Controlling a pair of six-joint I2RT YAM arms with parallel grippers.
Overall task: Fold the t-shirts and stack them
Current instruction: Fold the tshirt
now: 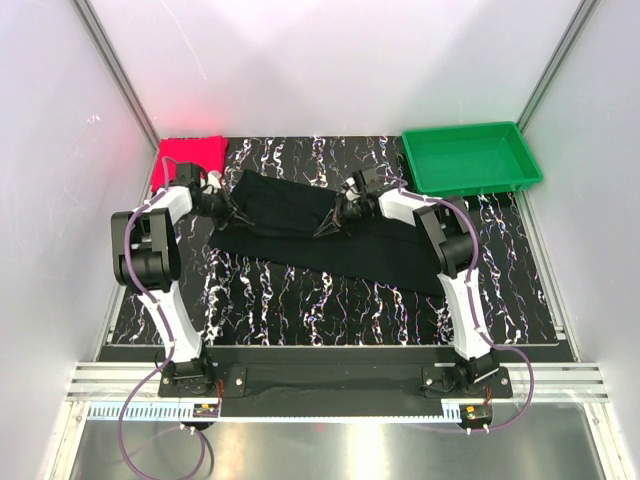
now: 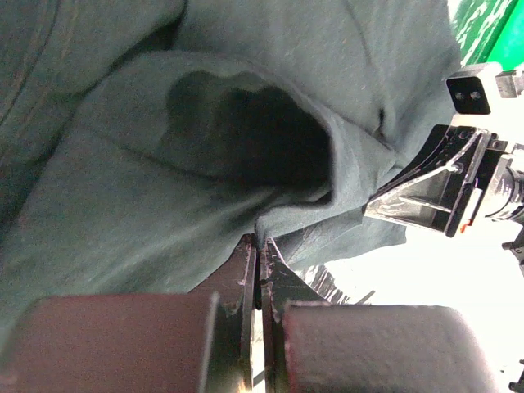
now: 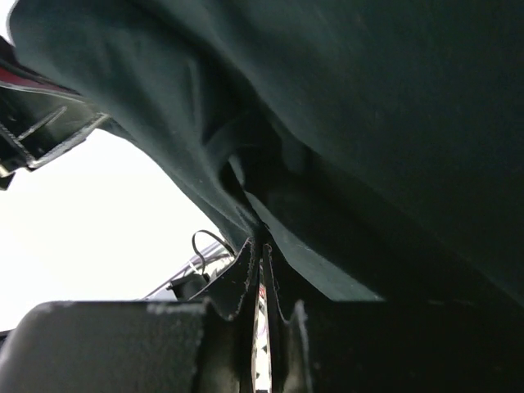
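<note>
Left claw and right claw both clamp black shirt edge (bunched at each pinch). Move them in sync, keep cloth taut.

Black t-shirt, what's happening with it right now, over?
Left fingers shut on black t-shirt. Right fingers shut on it too. Red t-shirt lies far left. Nothing in the way.

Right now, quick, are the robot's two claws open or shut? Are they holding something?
Left gripper: shut, pinching a fold of the black t-shirt.
Right gripper: shut, pinching the same black t-shirt.
</note>
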